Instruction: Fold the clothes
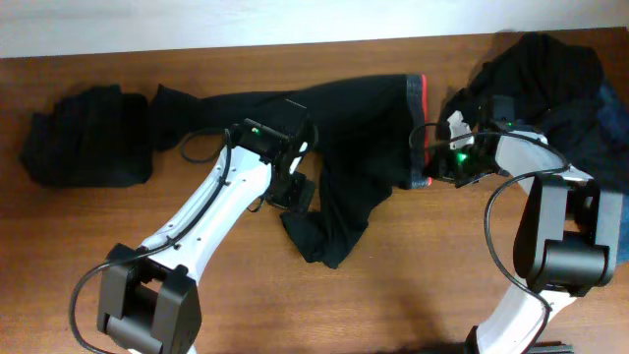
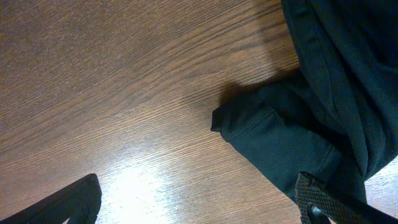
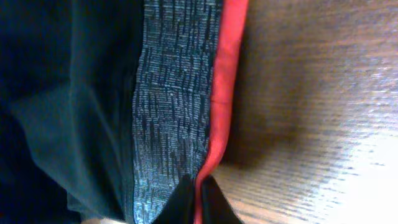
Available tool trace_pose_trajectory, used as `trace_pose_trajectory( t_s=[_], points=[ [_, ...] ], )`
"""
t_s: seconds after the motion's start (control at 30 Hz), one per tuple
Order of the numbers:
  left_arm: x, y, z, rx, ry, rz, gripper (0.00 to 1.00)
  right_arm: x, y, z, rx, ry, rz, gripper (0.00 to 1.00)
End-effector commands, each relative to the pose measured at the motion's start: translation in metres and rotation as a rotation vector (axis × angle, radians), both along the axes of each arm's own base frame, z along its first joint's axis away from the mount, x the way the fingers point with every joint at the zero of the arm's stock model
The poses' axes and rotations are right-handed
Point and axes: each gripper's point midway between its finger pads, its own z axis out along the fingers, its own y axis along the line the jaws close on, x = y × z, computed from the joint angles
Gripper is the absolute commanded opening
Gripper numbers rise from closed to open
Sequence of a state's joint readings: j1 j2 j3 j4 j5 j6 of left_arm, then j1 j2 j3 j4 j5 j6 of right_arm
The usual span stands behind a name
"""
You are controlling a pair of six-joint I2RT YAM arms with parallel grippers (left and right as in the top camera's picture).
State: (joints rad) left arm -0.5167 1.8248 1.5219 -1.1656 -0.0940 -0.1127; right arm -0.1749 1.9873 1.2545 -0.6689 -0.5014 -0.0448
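The long black trousers point(image 1: 344, 128) lie spread across the middle of the table. One leg reaches left and the other bends toward the front. Their grey waistband point(image 3: 171, 106) with its red-orange lining point(image 3: 227, 74) is at the right end. My right gripper point(image 1: 439, 169) is shut on the waistband's red edge, and its fingers point(image 3: 199, 193) pinch it low in the right wrist view. My left gripper point(image 1: 293, 187) is open between the two legs, above bare wood point(image 2: 198, 186). One of its fingers is beside the leg hem point(image 2: 273, 137).
A folded black garment point(image 1: 88, 138) lies at the far left. A pile of dark clothes point(image 1: 541, 69) with blue denim point(image 1: 611, 108) sits at the back right, close behind my right arm. The wooden table point(image 1: 413, 285) shows in front of the trousers.
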Motion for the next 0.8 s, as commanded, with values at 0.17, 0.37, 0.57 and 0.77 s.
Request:
trace_pose_trajectory(
  t_s=[0.17,0.37,0.57,0.77],
  points=[
    [0.001,0.003,0.006,0.004,-0.02,-0.012,0.99,-0.035,-0.014,0.024,0.045,0.11,-0.063,0.04],
    [0.001,0.003,0.006,0.004,-0.019,-0.012,0.99,-0.036,-0.04,0.051,-0.034,0.031,-0.089,0.05],
    [-0.004,0.006,0.006,0.014,-0.001,-0.012,0.99,-0.023,-0.066,0.045,-0.187,-0.029,-0.079,0.04],
    [-0.009,0.009,0.005,0.027,0.022,-0.012,0.99,-0.015,-0.083,0.045,-0.238,-0.06,-0.112,0.04]
  ],
)
